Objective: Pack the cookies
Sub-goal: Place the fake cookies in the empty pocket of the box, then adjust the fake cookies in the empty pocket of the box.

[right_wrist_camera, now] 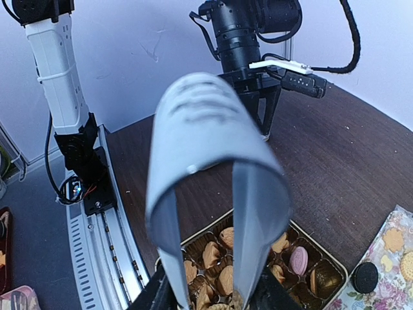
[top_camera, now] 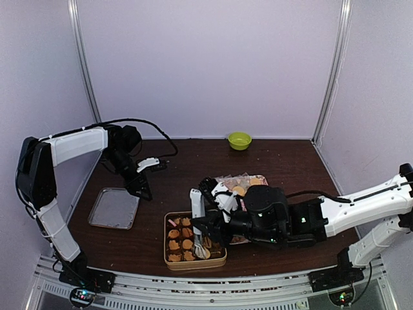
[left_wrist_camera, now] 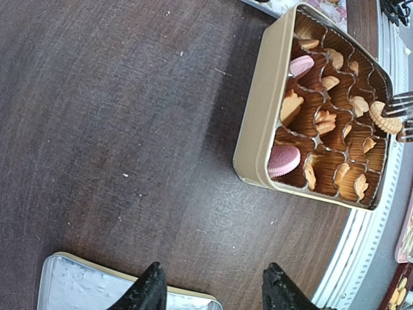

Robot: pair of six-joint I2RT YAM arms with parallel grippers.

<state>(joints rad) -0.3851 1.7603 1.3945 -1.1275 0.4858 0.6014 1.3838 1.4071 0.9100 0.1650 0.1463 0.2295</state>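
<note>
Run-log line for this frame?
left gripper open over lid edge | right gripper shut on tongs | tongs hold cookie over tin

A gold rectangular tin of small tan cookies sits on the dark wooden counter. The right end effector holds white plastic tongs over it. A flat silver lid lies to its left.

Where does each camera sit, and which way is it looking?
Top camera: high behind the arms, looking down on the table; left arm and right arm show.
Left wrist camera: looks down at the cookie tin and lid; the open left gripper shows.
Right wrist camera: looks along the tongs held by the right gripper, down into the tin, left arm beyond.
Shared: both wrist views see the cookies in the tin.
</note>
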